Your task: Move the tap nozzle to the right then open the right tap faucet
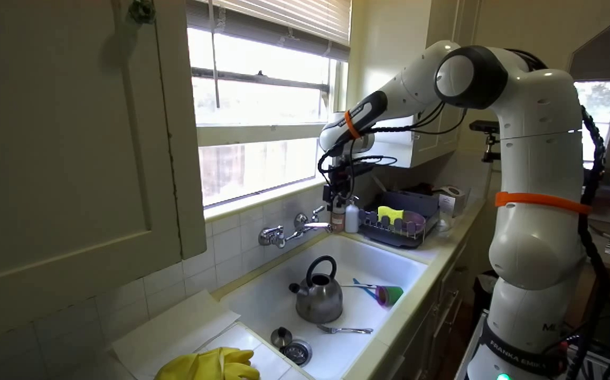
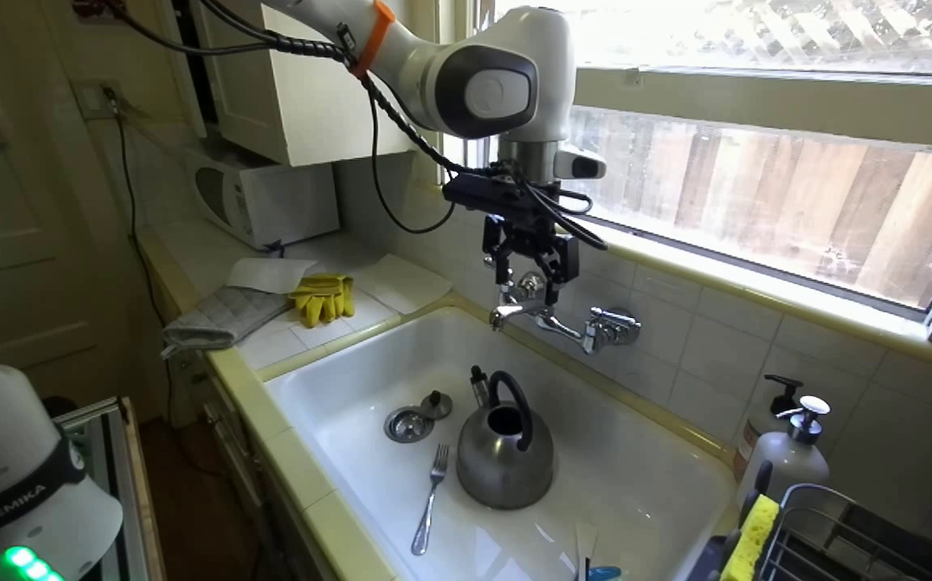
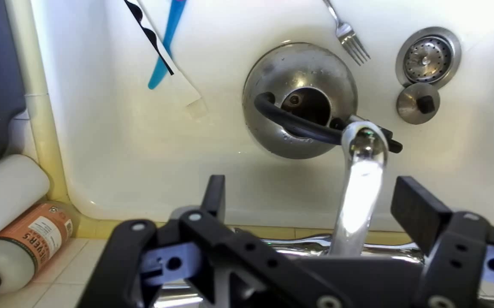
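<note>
– What room is this?

– A kitchen. A white sink (image 2: pixel 635 468) with yellow tile edging sits below a window (image 1: pixel 262 169), beside a white-tiled counter (image 2: pixel 272 347) holding yellow gloves (image 2: pixel 323 298). A grey kettle (image 2: pixel 506 464) stands in the sink, a fork (image 2: pixel 431 496) lying near it.

– Where are the tap nozzle (image 3: pixel 360 199) and the right tap faucet (image 2: pixel 615 329)?

– The chrome nozzle reaches from the tiled wall (image 2: pixel 695 363) out over the sink; seen from the wrist, its tip covers the end of the kettle's handle (image 3: pixel 302 125). The faucet is on the wall too, at the side nearer the soap bottles (image 2: pixel 792 458).

– And the gripper (image 3: pixel 317 199)?

– It points down over the nozzle, jaws spread wide, gripping nothing. The wrist view shows the nozzle between them, white sink visible on both sides of it.

– What differs between views?

– A microwave (image 2: pixel 284 206) and a grey quilted pad (image 2: pixel 227 316) appear only in an exterior view. A window blind (image 1: pixel 294 13) appears only in an exterior view. Only the wrist view makes lettering on an orange bottle label (image 3: pixel 43 229) partly readable.
</note>
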Tool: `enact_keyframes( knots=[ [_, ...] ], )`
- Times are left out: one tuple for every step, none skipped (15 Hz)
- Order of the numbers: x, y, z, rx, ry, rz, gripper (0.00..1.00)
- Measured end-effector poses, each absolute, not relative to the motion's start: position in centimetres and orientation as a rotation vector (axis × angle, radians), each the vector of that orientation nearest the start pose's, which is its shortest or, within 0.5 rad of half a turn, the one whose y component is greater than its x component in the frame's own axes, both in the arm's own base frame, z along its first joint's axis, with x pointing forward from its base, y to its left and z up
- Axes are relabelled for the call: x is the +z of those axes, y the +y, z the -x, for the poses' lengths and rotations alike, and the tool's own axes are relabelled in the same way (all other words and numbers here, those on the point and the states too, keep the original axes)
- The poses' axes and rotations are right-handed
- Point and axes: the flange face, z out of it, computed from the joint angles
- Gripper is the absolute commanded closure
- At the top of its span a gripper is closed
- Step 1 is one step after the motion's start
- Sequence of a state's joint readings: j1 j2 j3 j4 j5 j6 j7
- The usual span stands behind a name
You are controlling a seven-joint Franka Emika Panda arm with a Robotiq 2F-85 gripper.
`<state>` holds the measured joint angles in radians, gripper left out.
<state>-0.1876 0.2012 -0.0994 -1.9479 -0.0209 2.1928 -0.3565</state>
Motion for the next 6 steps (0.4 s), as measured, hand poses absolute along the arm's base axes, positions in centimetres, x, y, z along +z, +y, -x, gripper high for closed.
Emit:
enact_keyframes(
  knots=[
    [38.5,-16.4,-57.9,-0.039,-0.144,3.184,0.0],
    [38.6,-15.9,-57.8,-0.026,-0.151,3.179,0.0],
    [38.8,-15.6,-57.7,-0.017,-0.154,3.173,0.0],
    [39.0,-15.4,-57.7,-0.013,-0.153,3.169,0.0],
    [39.1,-15.4,-57.7,-0.016,-0.154,3.169,0.0],
    [39.1,-15.4,-57.7,-0.017,-0.154,3.17,0.0]
  ],
)
